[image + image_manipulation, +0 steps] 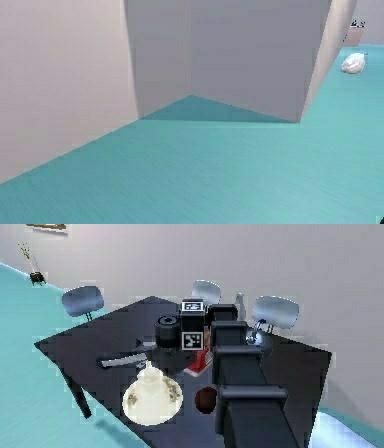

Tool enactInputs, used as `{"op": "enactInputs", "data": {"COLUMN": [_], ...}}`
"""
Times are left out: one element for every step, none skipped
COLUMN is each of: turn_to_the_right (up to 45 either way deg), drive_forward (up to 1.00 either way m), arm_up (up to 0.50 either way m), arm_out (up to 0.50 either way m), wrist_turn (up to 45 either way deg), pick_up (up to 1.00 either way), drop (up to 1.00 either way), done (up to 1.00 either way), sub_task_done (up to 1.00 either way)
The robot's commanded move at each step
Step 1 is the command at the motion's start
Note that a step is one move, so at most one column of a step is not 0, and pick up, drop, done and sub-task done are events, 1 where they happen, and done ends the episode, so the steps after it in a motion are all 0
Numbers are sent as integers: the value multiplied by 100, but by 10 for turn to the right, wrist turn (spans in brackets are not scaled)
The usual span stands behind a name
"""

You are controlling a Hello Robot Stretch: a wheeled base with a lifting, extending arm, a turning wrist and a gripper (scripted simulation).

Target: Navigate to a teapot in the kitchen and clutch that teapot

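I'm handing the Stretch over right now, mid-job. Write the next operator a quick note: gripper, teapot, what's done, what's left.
Gripper: out above the dark table, at the far end of the arm. Cannot tell whether the jaws hold anything.
Teapot: a cream round pot with a knob on top, likely it, stands on the table near its front edge, left of the arm.
Done: robot is at the table, arm extended.
Left: bring the jaws to the pot, take hold, lift it clear.

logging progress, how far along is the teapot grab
Done: the robot is at the table, arm out over it. In hand: the gripper is near a cream teapot-like pot; whether it holds anything can't be told. Left: lifting the pot off the table.
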Motion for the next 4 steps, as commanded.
{"op": "enactInputs", "data": {"turn_to_the_right": [0,0,0,0], "drive_forward": [0,0,0,0], "arm_up": [0,-28,0,10], "arm_out": [0,0,0,0], "wrist_turn": [90,0,0,0], "pick_up": [0,0,100,0], "drop": [0,0,0,0], "done": [0,0,0,0], "sub_task_done": [0,0,0,0]}}
